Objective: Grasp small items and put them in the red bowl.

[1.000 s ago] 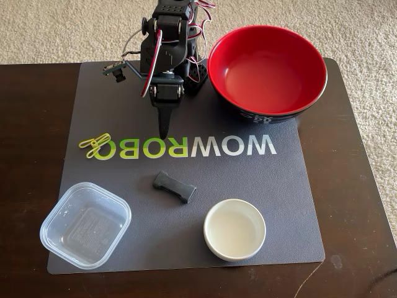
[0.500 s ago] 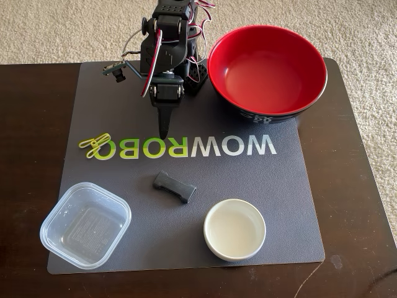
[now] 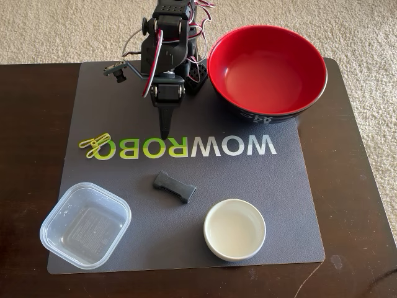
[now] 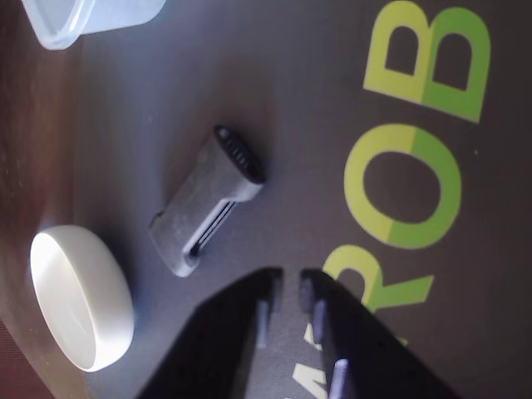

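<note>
In the fixed view my gripper (image 3: 164, 133) points down over the mat's lettering, shut and holding nothing. The wrist view shows the gripper (image 4: 287, 291) with its fingers almost together and only mat between them. The black bone-shaped piece (image 3: 174, 187) lies on the mat just ahead of the tips, also seen as the black piece (image 4: 208, 199). Yellow-green paper clips (image 3: 94, 144) lie to the left. The small white dish (image 3: 208, 227) and clear square container (image 3: 47, 231) sit near the front. The red bowl (image 3: 298, 49) stands empty at back right, beside the arm's base.
A grey mat (image 3: 279, 205) with WOWROBO lettering covers a dark wooden table (image 3: 25, 155). Beige carpet surrounds the table. The wrist view catches the white dish (image 4: 83, 307) at lower left and the container's corner (image 4: 91, 17) at upper left.
</note>
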